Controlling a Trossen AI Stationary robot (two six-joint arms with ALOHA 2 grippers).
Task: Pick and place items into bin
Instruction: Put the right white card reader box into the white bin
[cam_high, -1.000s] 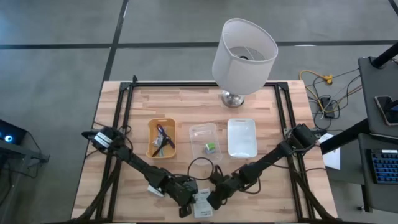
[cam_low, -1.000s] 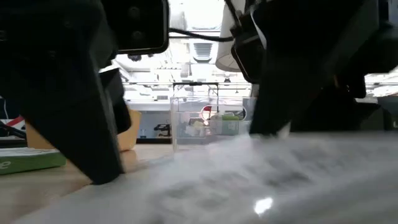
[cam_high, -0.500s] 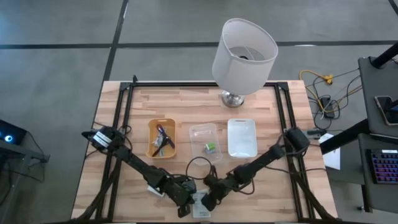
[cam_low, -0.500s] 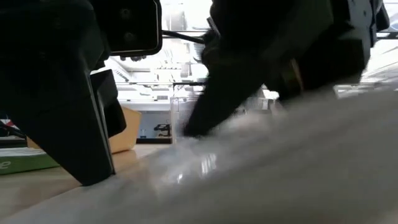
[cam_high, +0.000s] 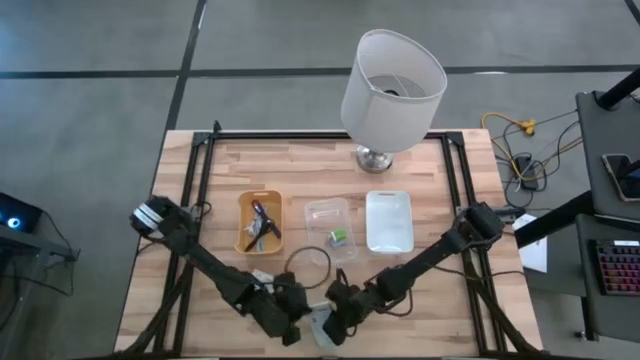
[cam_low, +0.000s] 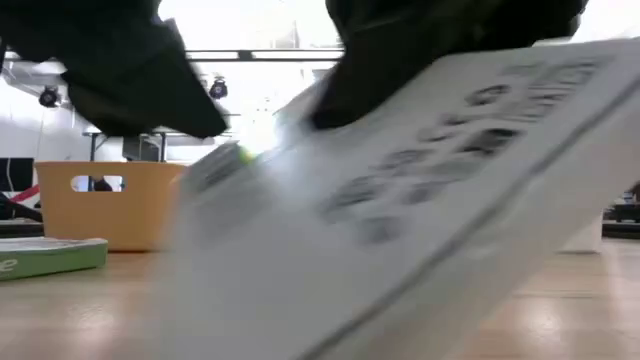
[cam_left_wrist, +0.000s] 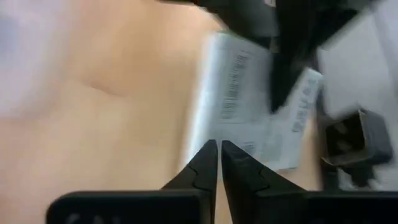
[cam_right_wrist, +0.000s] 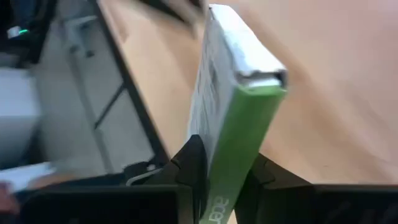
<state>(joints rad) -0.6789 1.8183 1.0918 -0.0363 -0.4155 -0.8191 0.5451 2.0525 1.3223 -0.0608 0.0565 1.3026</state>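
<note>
A flat white printed box with a green edge (cam_right_wrist: 239, 118) stands between the fingers of my right gripper (cam_right_wrist: 225, 177), which is shut on it near the table's near edge (cam_high: 335, 316). In the low view the box (cam_low: 450, 190) fills the picture, tilted. My left gripper (cam_left_wrist: 218, 151) is shut on nothing and hangs just to the left of the box (cam_high: 290, 322). A white label card (cam_left_wrist: 300, 118) lies on the table past it. My left arm's black cable (cam_high: 308, 265) sticks out in a loop farther back. My right gripper pinches the box by its two broad white faces, next to the green edge (cam_right_wrist: 221, 180). The fingers come slanting down from the table's right side. The box sits tilted, one end high (cam_low: 560, 90); its lower end runs out of the low view.
Behind the arms stand an orange bin (cam_high: 259, 222) with items in it, a clear bin (cam_high: 330, 225) with a green block, and a white tray (cam_high: 389, 221). A lamp (cam_high: 392, 90) stands at the far edge. A green-and-white flat item (cam_low: 50, 256) lies at the left.
The white box has come up off the table and tipped steeply in my right gripper, which has shifted a little toward the table's left edge. My left gripper has risen clear of the tabletop.
</note>
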